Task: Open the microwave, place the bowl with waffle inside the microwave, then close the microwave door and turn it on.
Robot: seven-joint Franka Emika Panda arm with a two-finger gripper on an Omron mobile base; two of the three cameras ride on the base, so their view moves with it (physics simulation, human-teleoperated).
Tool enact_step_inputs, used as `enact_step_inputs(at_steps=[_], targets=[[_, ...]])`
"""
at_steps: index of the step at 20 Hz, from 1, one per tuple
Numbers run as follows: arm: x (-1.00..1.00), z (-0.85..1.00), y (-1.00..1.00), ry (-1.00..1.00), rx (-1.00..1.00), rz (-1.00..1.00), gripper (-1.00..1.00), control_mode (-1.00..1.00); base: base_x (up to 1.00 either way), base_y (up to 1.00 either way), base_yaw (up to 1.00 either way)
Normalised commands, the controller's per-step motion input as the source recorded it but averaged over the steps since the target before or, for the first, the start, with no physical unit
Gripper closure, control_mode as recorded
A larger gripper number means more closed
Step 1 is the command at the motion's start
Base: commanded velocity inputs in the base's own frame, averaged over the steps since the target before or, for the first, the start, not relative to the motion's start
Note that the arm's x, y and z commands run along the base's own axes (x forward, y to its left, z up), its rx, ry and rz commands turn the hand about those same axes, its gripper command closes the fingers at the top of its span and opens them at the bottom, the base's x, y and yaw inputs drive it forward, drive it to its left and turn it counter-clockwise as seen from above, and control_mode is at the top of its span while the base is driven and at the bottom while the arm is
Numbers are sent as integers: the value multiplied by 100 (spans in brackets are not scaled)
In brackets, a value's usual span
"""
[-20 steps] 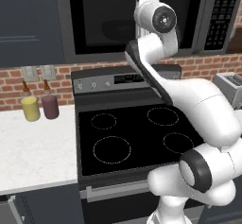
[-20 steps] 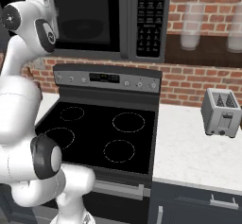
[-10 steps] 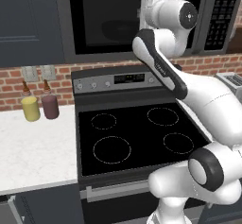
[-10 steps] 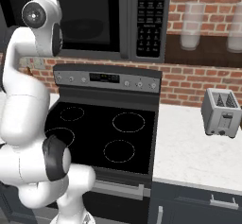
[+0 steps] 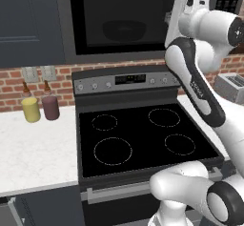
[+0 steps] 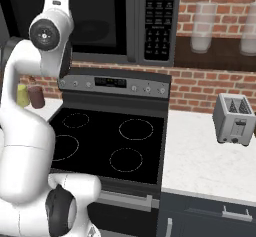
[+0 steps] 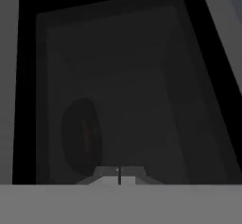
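A: What sits on the white counter [image 5: 38,148] left of the black stove [image 5: 138,134]?

B: Two bottles by the brick wall. A yellow bottle [image 5: 30,107] and a dark red bottle [image 5: 50,105] stand just beside each other.

A: And on the other side of the stove?

B: More white counter [image 6: 210,161]. A silver toaster [image 6: 233,118] stands on it near the wall.

A: Is there something higher up?

B: A dark shelf [image 6: 215,56] holds two pale glass jars [image 6: 202,28].

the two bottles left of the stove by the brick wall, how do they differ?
Colour: the left bottle is yellow, the right bottle is dark maroon. Place: the yellow one stands farther from the stove, the maroon one nearer it. Shared: both upright on the white counter, similar squat shape with a narrow brown neck, side by side.
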Motion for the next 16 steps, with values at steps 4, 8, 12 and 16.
enact_step_inputs(at_steps=[4,8,12,16], targets=[[-100,-6,-83,3,19,17,100,-100,0,0,0],[-99,-20,-90,10,24,20,100,-100,0,0,0],[-77,-24,-79,14,21,19,100,-100,0,0,0],[-19,-23,-67,6,11,14,100,-100,0,0,0]])
